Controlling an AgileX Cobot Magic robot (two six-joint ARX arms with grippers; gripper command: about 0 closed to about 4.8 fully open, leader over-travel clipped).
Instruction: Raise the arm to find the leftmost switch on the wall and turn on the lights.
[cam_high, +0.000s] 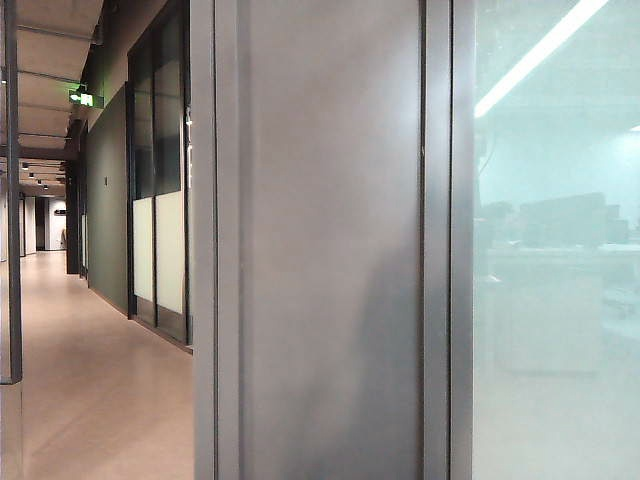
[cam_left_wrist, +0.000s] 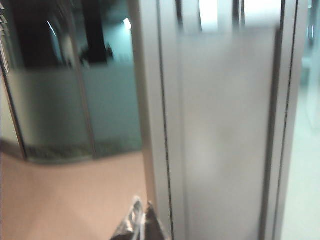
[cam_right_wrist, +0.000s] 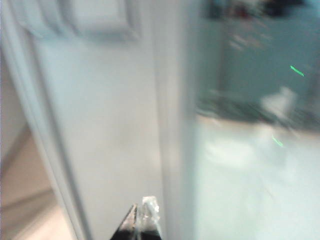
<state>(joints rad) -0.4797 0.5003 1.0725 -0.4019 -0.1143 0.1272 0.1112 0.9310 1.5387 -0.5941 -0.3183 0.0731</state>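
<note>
Right wrist view: a pale rectangular switch plate, blurred, is seen high on the flat grey wall panel, partly cut by the frame edge. Individual switches cannot be told apart; the leftmost one is not resolved. The right gripper is seen only as two tips pressed close together, pointed at the panel well below the plate and apart from it.

In the left wrist view the left gripper is likewise shown as tips drawn together, near the same grey panel, above the beige floor. The plate is seen there too, cut by the top frame edge.

In the exterior view neither arm nor plate is seen; only the panel, frosted glass partition and corridor floor are shown.

Judged stage: arm being raised, switch not yet reached.

Risks: with motion blur this heavy, the wrong rocker could be pressed, or the plate frame struck rather than a switch. A tilted approach could let the tips skid across the smooth panel. The glass beside the panel could be bumped if the arm drifts sideways.
</note>
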